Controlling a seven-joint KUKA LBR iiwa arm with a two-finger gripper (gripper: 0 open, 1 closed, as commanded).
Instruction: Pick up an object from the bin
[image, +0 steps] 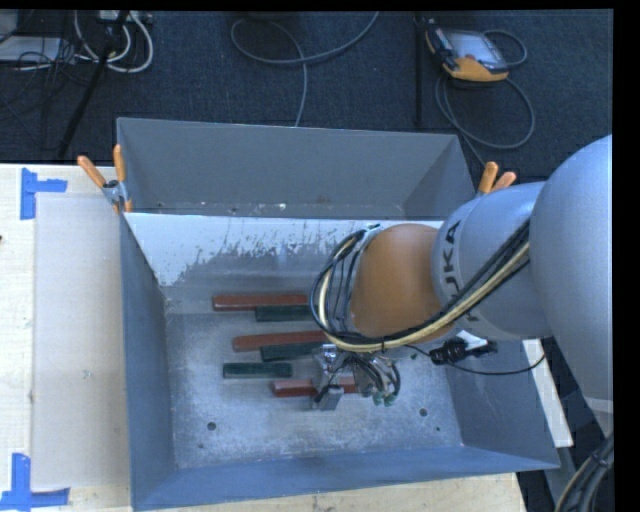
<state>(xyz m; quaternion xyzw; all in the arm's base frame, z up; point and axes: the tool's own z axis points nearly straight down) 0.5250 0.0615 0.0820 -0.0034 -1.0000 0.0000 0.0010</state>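
My gripper (329, 388) reaches down below the arm's orange cover, low in the middle of the bin. Its tip sits on or just over the right end of a short red-brown bar (297, 388), the nearest of the bars to the bin's front. Whether it touches that bar I cannot tell. Just left and above lies a dark green bar (256, 370). Another dark green bar (289, 353) lies beneath a longer red-brown bar (274, 341), with their right ends at the cables and gripper.
Further back lie a long red-brown bar (259, 300) and a dark green bar (284, 314) beside it. All bars run roughly left to right. The arm and its cables cover the bin's right half.
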